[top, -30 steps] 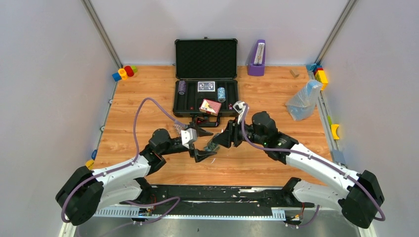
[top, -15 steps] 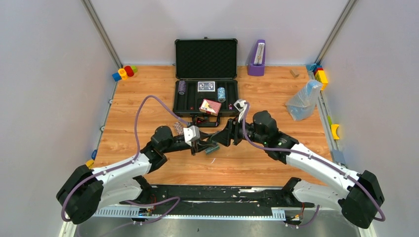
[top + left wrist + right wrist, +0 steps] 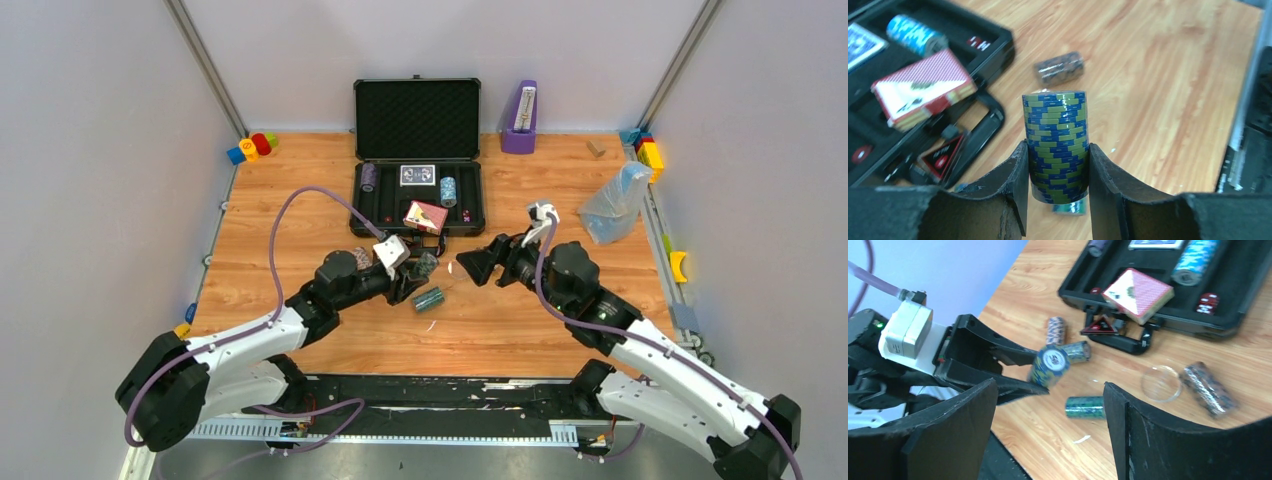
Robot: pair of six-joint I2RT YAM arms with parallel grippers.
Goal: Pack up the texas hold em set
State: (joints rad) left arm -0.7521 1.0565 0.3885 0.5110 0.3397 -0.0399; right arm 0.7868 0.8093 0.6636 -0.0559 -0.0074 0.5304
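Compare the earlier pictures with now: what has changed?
The right pincer drew back rightward, open. The left pincer closed on a blue-green chip stack and carried it toward the case. The loose green stack and the case's contents stayed put.

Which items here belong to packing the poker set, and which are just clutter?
Job: case; red deck; blue deck; held chip stack; loose stacks on the table.

Clutter: metronome; plastic bag; toy blocks.
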